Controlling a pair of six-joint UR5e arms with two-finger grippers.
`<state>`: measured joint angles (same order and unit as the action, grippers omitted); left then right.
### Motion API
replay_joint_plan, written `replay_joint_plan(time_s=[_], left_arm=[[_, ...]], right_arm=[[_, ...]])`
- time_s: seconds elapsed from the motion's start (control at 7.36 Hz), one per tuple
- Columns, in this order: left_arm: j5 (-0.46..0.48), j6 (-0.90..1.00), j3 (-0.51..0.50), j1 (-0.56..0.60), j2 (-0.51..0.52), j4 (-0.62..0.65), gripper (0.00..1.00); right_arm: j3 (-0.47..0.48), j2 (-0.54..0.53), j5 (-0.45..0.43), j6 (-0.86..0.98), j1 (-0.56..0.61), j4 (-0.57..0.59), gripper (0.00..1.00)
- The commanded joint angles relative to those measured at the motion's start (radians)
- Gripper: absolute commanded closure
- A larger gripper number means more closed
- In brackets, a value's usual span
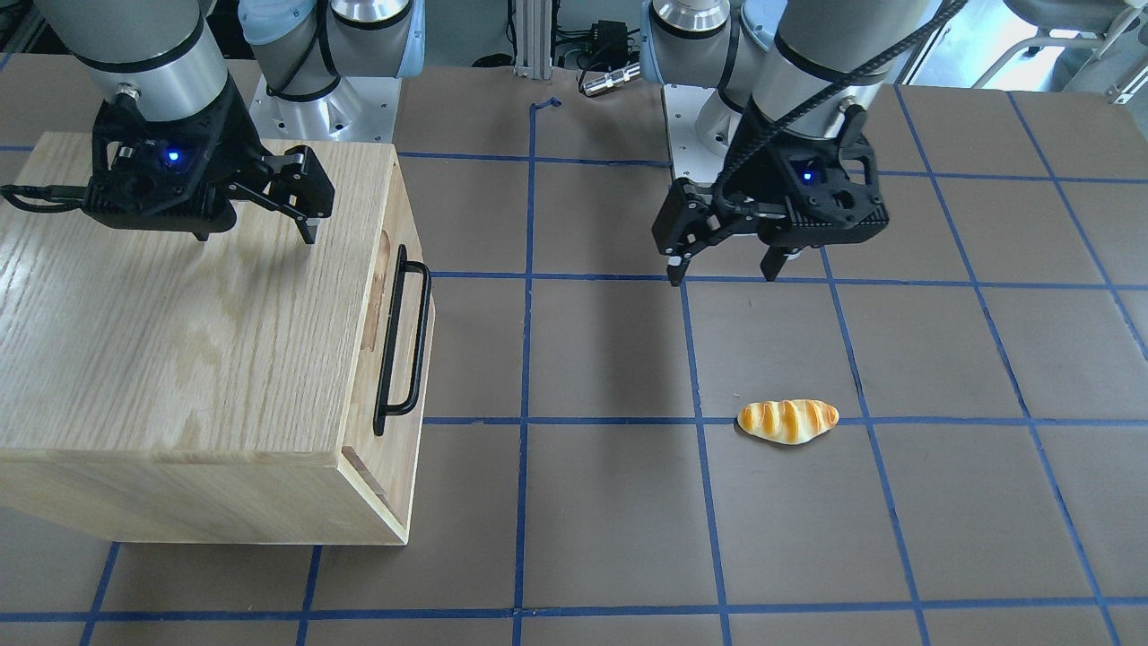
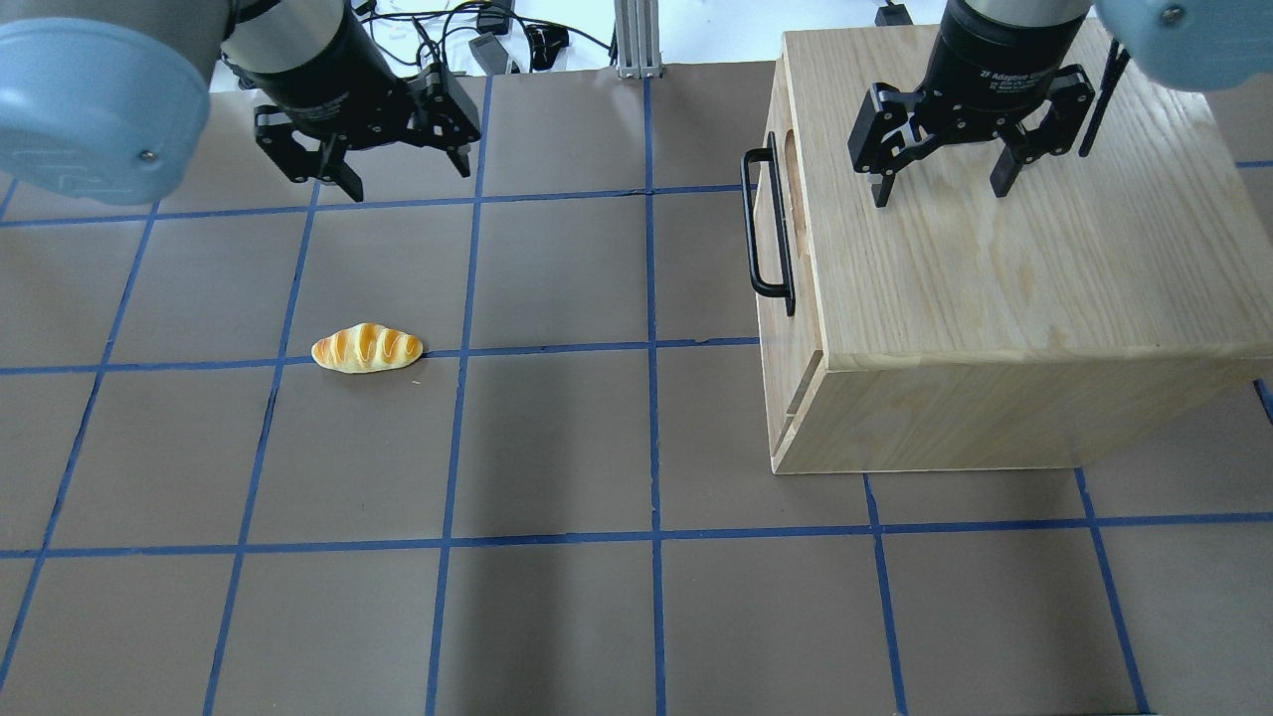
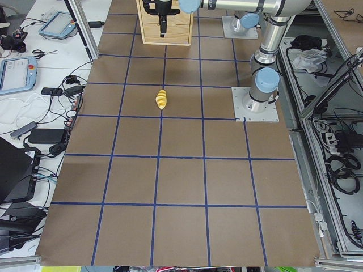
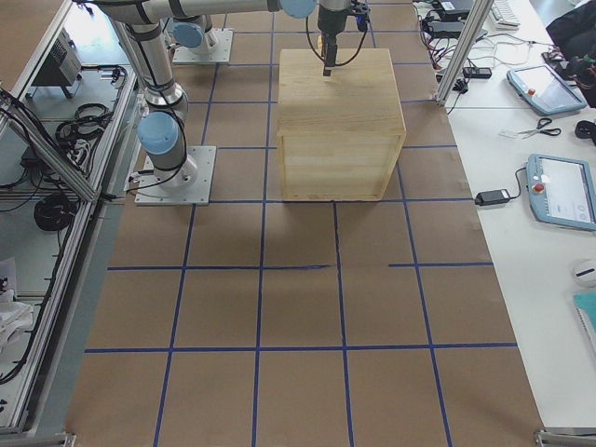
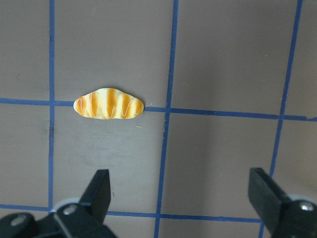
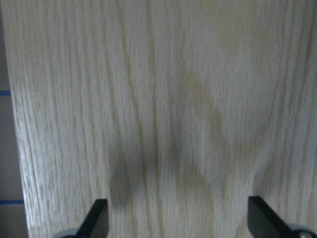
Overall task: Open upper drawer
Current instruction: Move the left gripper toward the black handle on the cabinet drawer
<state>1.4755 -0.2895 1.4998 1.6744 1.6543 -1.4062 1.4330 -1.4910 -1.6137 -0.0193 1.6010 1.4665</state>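
A light wooden drawer cabinet (image 1: pixel 179 341) stands on the table and also shows in the overhead view (image 2: pixel 995 278). Its front faces the table's middle and carries a black bar handle (image 1: pixel 401 341) near its top edge (image 2: pixel 768 234). The drawer front sits flush with the cabinet. My right gripper (image 1: pixel 256 235) hangs open and empty just above the cabinet's top (image 2: pixel 940 191), behind the handle. Its wrist view shows only the wood top (image 6: pixel 158 99) between its fingertips (image 6: pixel 96 220). My left gripper (image 1: pixel 722 274) is open and empty above the bare table (image 2: pixel 406 179).
A toy bread loaf (image 1: pixel 787 421) lies on the table in front of my left gripper, also in the overhead view (image 2: pixel 366 348) and the left wrist view (image 5: pixel 109 104). The brown table has blue tape grid lines. The arm bases (image 1: pixel 314 99) stand at the robot's side.
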Motion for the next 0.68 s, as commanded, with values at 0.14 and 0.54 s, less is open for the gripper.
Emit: replay_joint_plan(time_s=[0.14,0.54], left_arm=[[-0.133,-0.215,-0.001,0.119,0.053,0.129,0.00],[-0.192,-0.287,-0.001,0.189,0.116,0.223,0.00]], right_arm=[[0.000,0.000,0.000,0.001,0.000,0.000,0.00],[0.000,0.000,0.000,0.001,0.000,0.000,0.00]])
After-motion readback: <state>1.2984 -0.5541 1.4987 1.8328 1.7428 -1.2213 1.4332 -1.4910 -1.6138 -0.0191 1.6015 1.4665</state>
